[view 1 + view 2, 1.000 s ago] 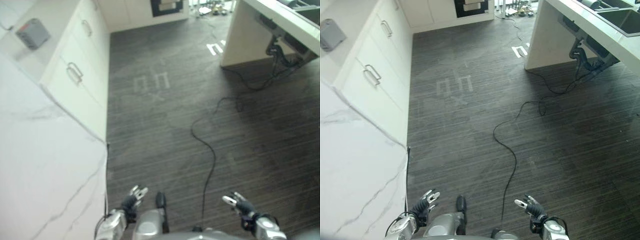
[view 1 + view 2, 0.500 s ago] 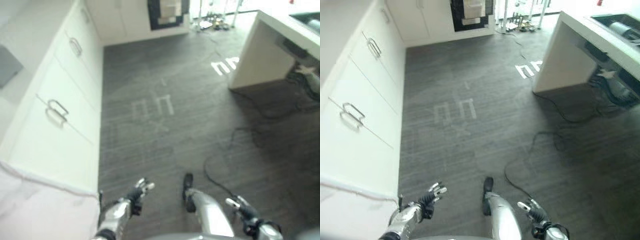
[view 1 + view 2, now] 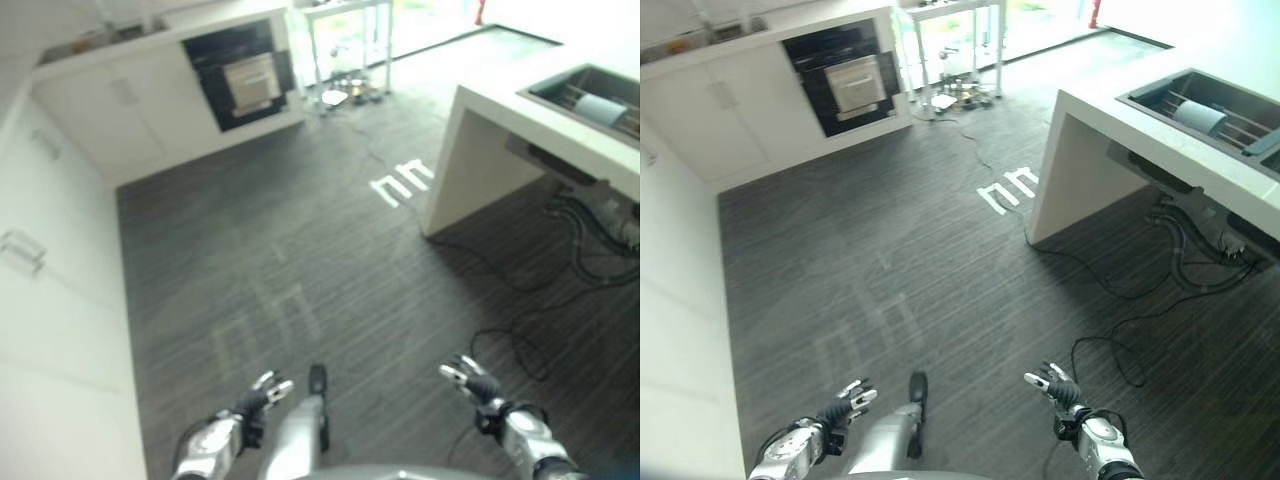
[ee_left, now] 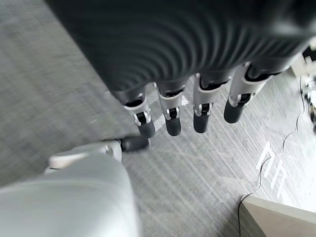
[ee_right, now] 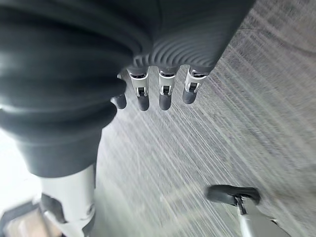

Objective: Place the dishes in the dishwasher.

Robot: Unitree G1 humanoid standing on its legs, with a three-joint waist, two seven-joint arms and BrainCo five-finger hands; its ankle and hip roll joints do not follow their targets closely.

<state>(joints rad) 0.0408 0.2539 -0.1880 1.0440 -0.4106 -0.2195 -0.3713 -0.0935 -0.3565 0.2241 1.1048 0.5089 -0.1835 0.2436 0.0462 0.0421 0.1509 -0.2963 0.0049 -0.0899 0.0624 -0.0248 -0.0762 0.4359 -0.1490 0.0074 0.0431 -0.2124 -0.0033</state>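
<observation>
— What do we see of the dishes?
— We make out one pale cylinder (image 3: 1198, 116), lying on its side on thin rack bars inside the sunken basin (image 3: 1140, 100) of the white counter (image 3: 1080, 130). We cannot tell what kind of dish it is.
— And the dishwasher?
— We see a dark appliance (image 3: 845, 85) with a pale front panel, shut, built into the white cabinets (image 3: 700, 125) at the far wall, well apart from the basin.

- One oven (image 3: 845, 85) in the far cabinets.
- One white island (image 3: 1110, 150).
- One sink (image 3: 1200, 110), holding one pale roll (image 3: 1196, 117).
- Two white floor marks (image 3: 1005, 188).
- Two empty hands: left hand (image 3: 843, 405), right hand (image 3: 1055, 386).
</observation>
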